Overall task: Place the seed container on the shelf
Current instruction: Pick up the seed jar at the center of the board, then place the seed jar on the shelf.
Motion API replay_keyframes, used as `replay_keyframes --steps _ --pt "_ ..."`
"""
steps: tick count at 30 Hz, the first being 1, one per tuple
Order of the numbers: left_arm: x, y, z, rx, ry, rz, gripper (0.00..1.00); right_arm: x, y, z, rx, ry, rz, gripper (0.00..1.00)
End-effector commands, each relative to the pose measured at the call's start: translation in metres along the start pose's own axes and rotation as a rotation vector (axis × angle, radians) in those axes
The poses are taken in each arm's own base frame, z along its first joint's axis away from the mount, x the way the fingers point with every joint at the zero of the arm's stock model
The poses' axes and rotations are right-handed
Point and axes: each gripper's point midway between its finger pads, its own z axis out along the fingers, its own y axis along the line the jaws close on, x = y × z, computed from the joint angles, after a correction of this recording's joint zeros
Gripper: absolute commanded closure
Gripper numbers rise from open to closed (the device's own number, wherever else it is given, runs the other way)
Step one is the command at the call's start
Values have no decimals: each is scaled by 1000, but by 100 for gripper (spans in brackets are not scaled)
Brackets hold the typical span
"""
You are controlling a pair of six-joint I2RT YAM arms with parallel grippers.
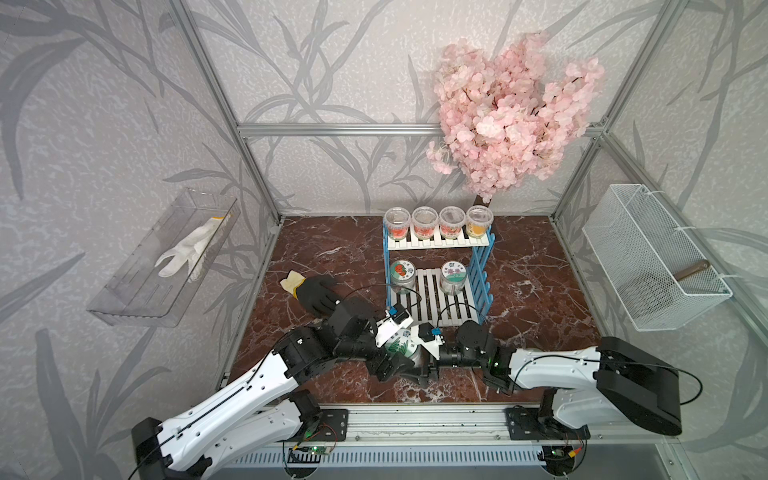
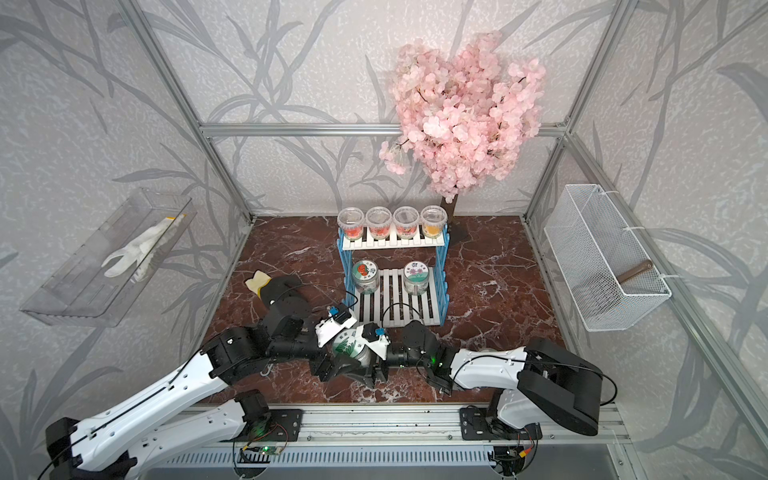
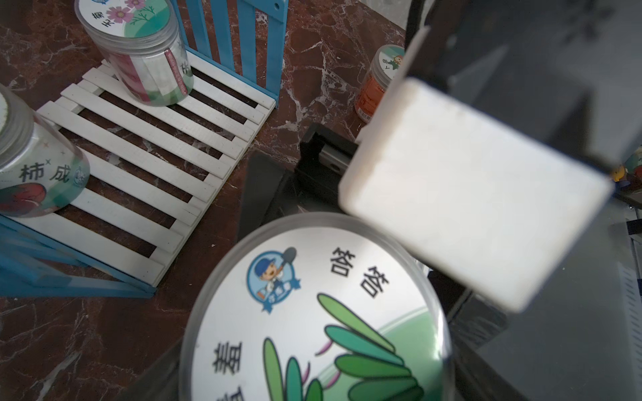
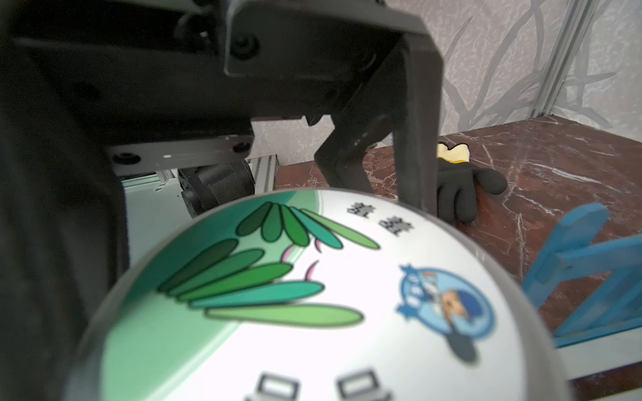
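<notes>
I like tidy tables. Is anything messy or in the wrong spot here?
One black glove lies loose on the marble table left of the shelf, while a white glove sits in the clear wall tray.

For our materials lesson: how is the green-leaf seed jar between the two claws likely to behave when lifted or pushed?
The seed jar has a round, smooth-looking wall, so it may slip when gripped and would probably roll if tipped. Broad and flat-topped, it likely stands steadily upright.
</notes>
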Motion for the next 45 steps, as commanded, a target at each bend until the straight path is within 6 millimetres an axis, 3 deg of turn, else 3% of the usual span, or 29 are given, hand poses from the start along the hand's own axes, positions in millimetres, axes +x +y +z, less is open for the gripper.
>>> replay_keyframes --steps 1,8,13,19,24,33,37,38,45 --pt "-12 -6 -3 22 -47 21 13 -20 0 3 -9 -58 -12 13" --pt "-17 0 -5 -11 -92 -24 0 -7 -4 0 24 -25 14 17" --pt "-20 6 -9 -48 -136 -78 0 7 -17 -3 99 0 24 17" --pt "-12 61 -40 -390 -262 -263 0 32 -54 -9 307 48 53 17" --pt "6 88 -66 -545 -434 -440 0 39 -87 -14 491 50 80 17" --pt "37 102 -42 -576 -374 -584 0 36 -137 -15 761 -3 47 17" --pt "41 103 -37 -572 -372 -595 0 25 -145 -12 802 -63 33 17" --pt "41 103 -36 -570 -372 -595 0 33 -149 -11 819 -49 34 17" --pt "48 101 -27 -550 -341 -589 0 37 -165 -4 855 -56 54 17"
